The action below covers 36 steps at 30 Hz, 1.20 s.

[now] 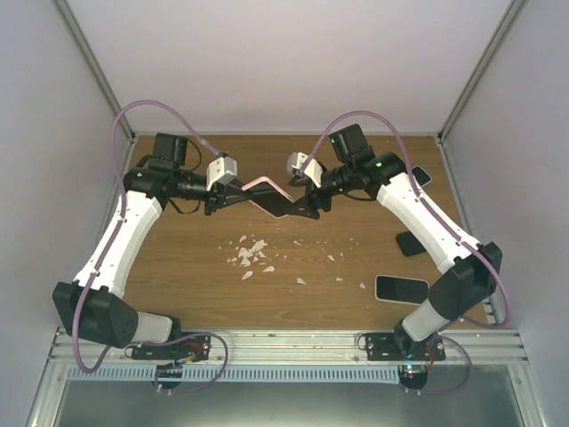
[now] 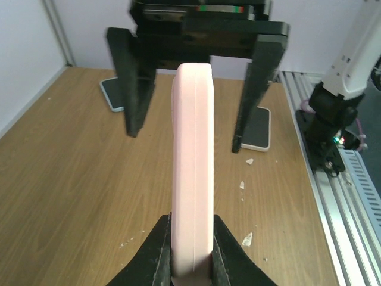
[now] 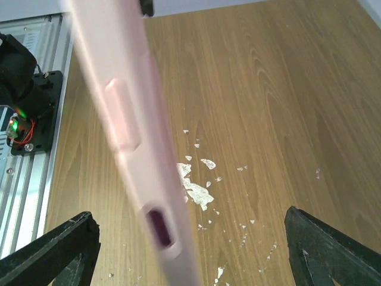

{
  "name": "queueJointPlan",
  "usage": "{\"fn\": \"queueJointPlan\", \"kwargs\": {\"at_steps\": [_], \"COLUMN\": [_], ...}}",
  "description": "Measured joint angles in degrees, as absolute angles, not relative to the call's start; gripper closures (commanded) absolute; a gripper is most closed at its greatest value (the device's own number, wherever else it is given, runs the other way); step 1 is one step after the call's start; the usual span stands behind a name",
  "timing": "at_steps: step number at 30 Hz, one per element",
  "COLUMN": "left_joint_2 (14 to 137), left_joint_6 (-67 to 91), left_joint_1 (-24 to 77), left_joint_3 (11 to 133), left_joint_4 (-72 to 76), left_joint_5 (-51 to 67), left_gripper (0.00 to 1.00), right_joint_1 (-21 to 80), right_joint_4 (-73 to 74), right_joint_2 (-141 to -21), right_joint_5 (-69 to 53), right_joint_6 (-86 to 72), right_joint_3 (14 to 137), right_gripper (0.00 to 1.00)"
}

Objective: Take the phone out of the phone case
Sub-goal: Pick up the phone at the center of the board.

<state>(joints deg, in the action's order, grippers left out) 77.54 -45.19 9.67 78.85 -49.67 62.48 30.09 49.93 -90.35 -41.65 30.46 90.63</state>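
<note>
The pink phone case [image 1: 265, 187] is held in the air above the middle of the table, with a dark face [image 1: 281, 205] showing on its near side. My left gripper [image 1: 224, 199] is shut on its left end. In the left wrist view the case [image 2: 191, 155] stands edge-on between my left gripper's [image 2: 191, 253] jaws. My right gripper [image 1: 305, 201] is open, with its fingers [image 2: 134, 89] spread wide on both sides of the case's far end and not touching it. In the right wrist view the case [image 3: 134, 143] runs blurred between my right gripper's [image 3: 190, 256] wide-open fingertips [image 3: 56, 253].
White debris [image 1: 251, 253] lies scattered on the wooden table under the case. A white-rimmed phone [image 1: 401, 289], a dark phone [image 1: 411, 242] and another phone [image 1: 421, 175] lie on the right side. Walls close in the back and sides.
</note>
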Motion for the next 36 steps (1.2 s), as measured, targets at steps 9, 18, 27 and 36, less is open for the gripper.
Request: {"fn": "queueJointPlan", "kwargs": {"at_steps": [9,18,27,36], "left_joint_2": [79.24,79.26,79.24,78.02], "left_joint_6": [-50.39,-51.03,-51.22,-51.11], "left_joint_1": [13.15,14.92,16.43,17.02], "left_joint_3": [78.85,78.87,78.85,78.78], "left_joint_4": [-54.04,-54.92,-55.83,-56.45], "left_joint_5": [62.78,62.96,62.17,61.67], "left_gripper": [1.0,1.0,1.0,1.0], "right_joint_1": [31.57,33.98,35.44,36.91], "right_joint_4": [50.19,50.54,51.37,51.62], "right_joint_2": [-91.13,-91.15,-91.11,-91.11], "right_joint_5": [-40.16,-39.16,-39.07,-39.11], "right_joint_6": [30.79,31.79,32.64,33.41], "right_joint_3": [91.31,91.31,90.0,88.88], "right_gripper": [0.22,0.31,0.39,0.49]}}
